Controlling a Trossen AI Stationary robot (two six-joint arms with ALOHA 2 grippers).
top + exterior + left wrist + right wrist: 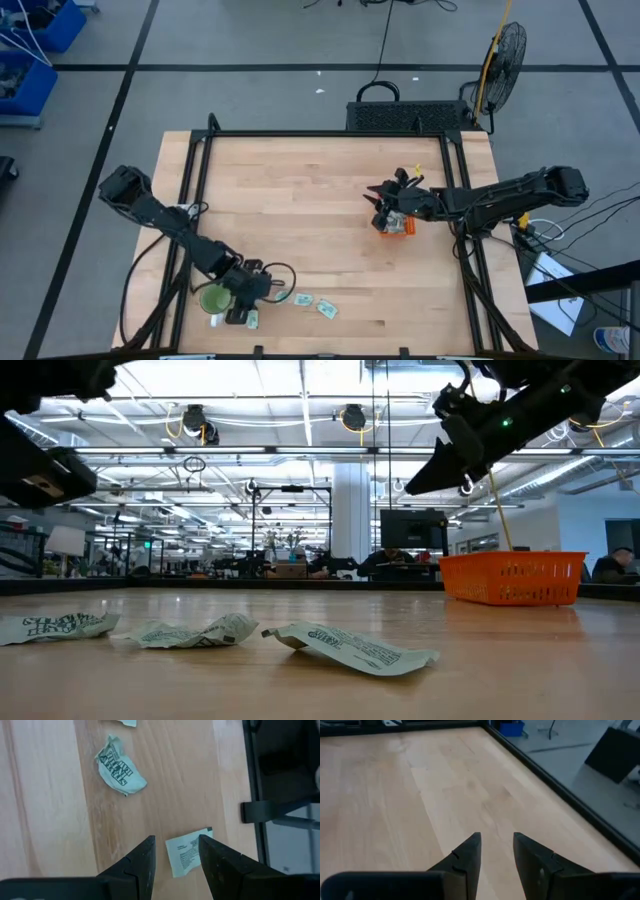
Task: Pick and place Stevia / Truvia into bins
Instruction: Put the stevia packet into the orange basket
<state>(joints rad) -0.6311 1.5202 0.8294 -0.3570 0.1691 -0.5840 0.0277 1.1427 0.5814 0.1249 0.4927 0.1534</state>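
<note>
Crumpled Stevia sachets (345, 648) lay near the table's front edge, still unbinned, the left gripper (176, 851) parted astride one sachet (187, 851) while the right gripper (496, 845), empty and apart, hung by the orange tray (512, 578)

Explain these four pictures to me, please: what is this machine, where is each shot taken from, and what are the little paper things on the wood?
It is a robot with two dark arms working at a wooden table. One picture looks straight down on it, one looks level across the tabletop, and the other two come from cameras on the arms' wrists.

The paper things are sweetener sachets, pale green and white, some crumpled. They go into the orange tray.

The left claw is open, with one sachet on the table between its fingers, not yet gripped. A green cup stands beside that arm.

The right claw hangs over the table by the tray, slightly open and holding nothing.
</note>
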